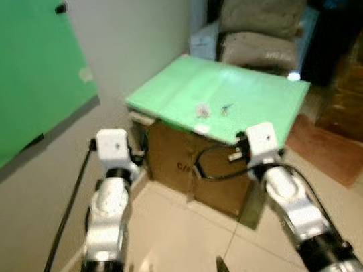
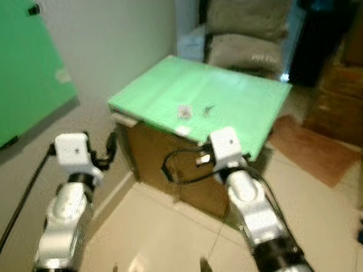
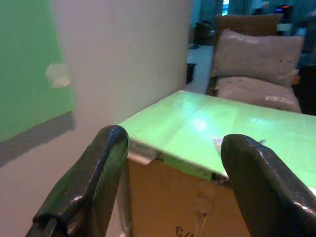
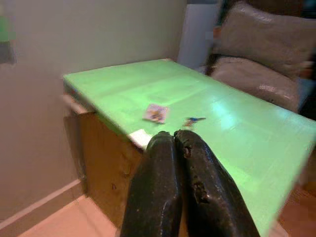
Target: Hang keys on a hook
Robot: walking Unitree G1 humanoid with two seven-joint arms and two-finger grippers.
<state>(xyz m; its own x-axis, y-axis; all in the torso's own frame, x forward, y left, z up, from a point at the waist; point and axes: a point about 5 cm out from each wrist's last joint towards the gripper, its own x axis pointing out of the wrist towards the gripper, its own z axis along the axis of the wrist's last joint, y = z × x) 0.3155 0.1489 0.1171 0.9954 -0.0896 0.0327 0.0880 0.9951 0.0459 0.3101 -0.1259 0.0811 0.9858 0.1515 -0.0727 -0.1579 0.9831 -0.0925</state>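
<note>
My right pincer point(image 4: 174, 136) is clenched on nothing, short of the green-topped cardboard desk point(image 1: 259, 108). My left pincer point(image 3: 173, 148) is released, facing the desk's corner. The small blue-headed keys point(image 4: 193, 120) lie on the desktop beside a small pale tag point(image 4: 156, 113).

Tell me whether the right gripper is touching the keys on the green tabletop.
Apart. In the right wrist view the shut right gripper stops short of the keys, with bare green tabletop between them.
</note>
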